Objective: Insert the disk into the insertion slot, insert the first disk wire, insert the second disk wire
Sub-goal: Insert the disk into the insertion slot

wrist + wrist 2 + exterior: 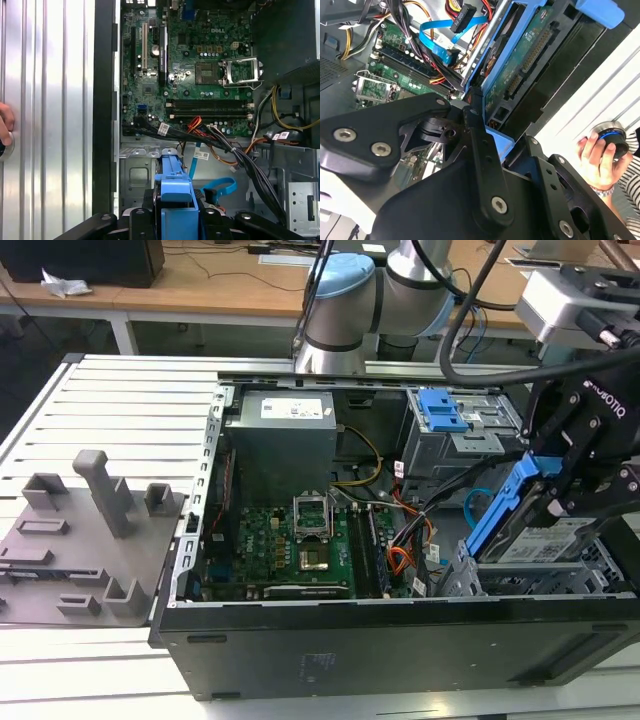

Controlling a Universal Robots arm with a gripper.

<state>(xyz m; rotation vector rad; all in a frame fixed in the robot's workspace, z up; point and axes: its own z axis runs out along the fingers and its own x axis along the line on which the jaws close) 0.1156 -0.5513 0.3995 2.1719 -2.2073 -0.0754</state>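
A: Hand state?
B: Black two-fingered hand [555,490] is clenched on the flat silver-grey, blue-framed hard drive [535,540]. The drive sits between the fingers, tilted, high end toward 1 o'clock in the exterior view.
A: Where's that in the open black computer case [300,640]?
B: Its 4 o'clock corner. The light-grey perforated sheet-metal bay [470,578] lies at 6 o'clock, right under the drive. Touching or apart, can't tell.
A: Counts?
B: One drive. One thin flat light-blue cable [470,502], looping at 9 o'clock of the hand. Two grey cages: the bay, plus a taller grey cage [450,450] at 11 o'clock. One green motherboard [290,540]. One slatted aluminium counter [130,400].
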